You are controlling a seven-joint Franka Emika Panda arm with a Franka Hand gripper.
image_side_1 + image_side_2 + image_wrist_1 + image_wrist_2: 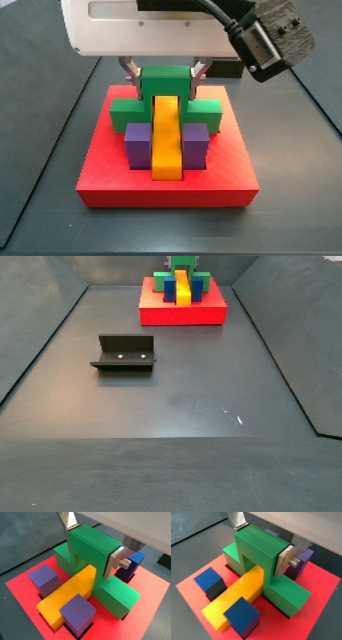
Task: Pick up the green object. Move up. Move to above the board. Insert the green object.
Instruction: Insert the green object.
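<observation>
The green object (93,542) stands on the red board (23,582), its tall central column arched over a yellow bar (70,592) and its lower arms down on the board. It shows the same way in both wrist views (261,542) and in both side views (167,80) (181,276). My gripper (92,548) reaches down from above, one finger on each side of the column's top, pads against the green faces. It also shows in a wrist view (260,547) and a side view (166,70).
Purple cubes (43,579) (79,612) sit on the board beside the yellow bar, and a blue one stands behind my finger (133,562). The board (181,314) lies at the far end of the grey tray floor. The fixture (123,353) stands left of the middle.
</observation>
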